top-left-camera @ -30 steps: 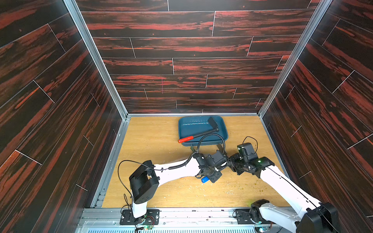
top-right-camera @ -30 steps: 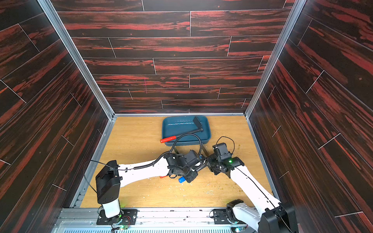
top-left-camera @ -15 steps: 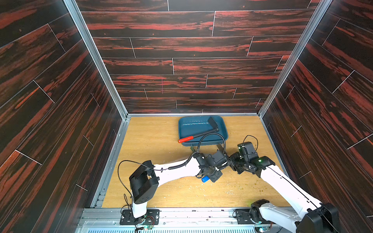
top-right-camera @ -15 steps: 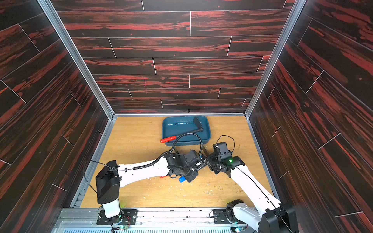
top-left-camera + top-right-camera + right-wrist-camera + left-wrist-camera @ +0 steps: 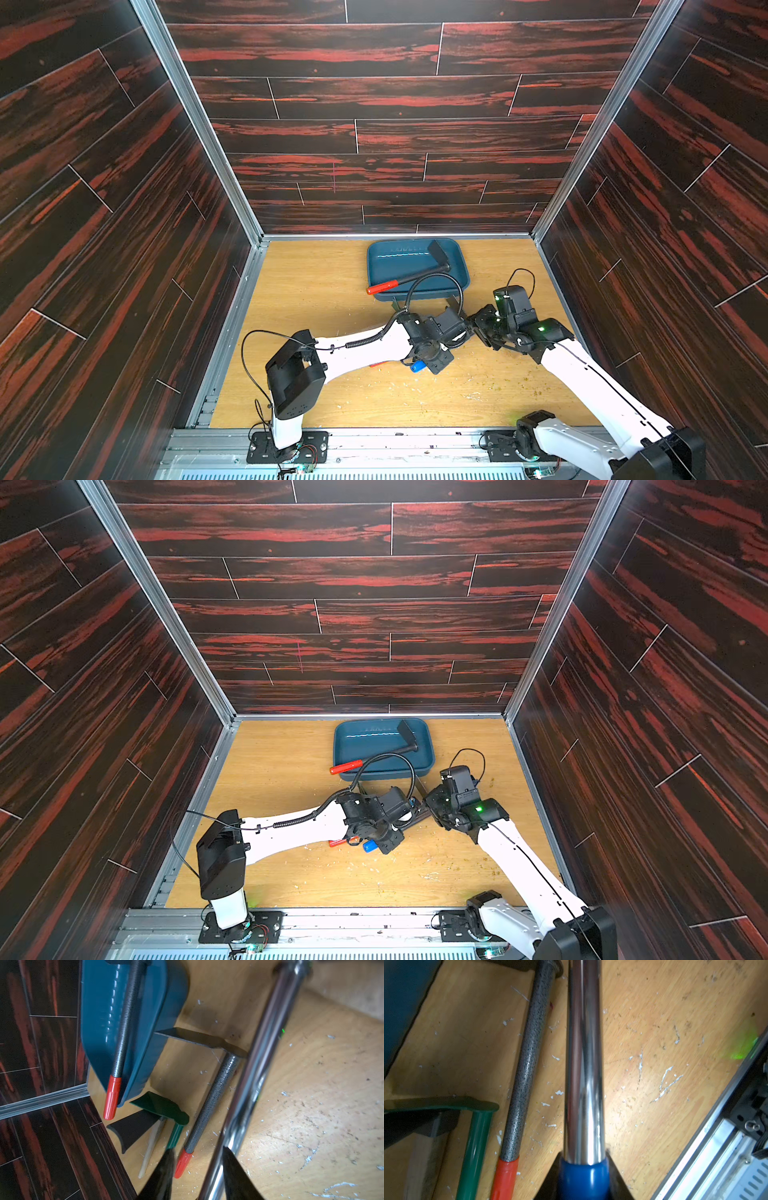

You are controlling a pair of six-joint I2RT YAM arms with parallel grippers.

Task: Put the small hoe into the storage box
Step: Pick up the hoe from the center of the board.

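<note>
The chrome-shafted hoe (image 5: 583, 1064) with the blue rubber grip was taken as the small hoe in hand: not yet boxed. It appeared lifted off the table, on the near side of the storage box (image 5: 390, 266), a shallow dark teal plastic tray with rounded corners. Its head could not be made out. The blue grip was pinched by the left gripper (image 5: 583, 1165). The shaft was straddled by the right gripper (image 5: 197, 1149), jaws spread with a gap on one side, so no clamp was judged there.

Progress as judged: pick-up done. Carry over the near rim and release left.

Box contents: one speckled grey-shafted hoe (image 5: 124, 1022), laid diagonally, black blade in a far corner, red grip overhanging the near rim. Nothing else was seen inside.

Just outside the near rim, three more were laid on the light wooden table (image 5: 332, 291):
- a second grey hoe (image 5: 209, 1101) with a red grip
- a green-handled hoe (image 5: 164, 1107)
- a wooden-handled hoe (image 5: 133, 1128) with a black blade
</note>
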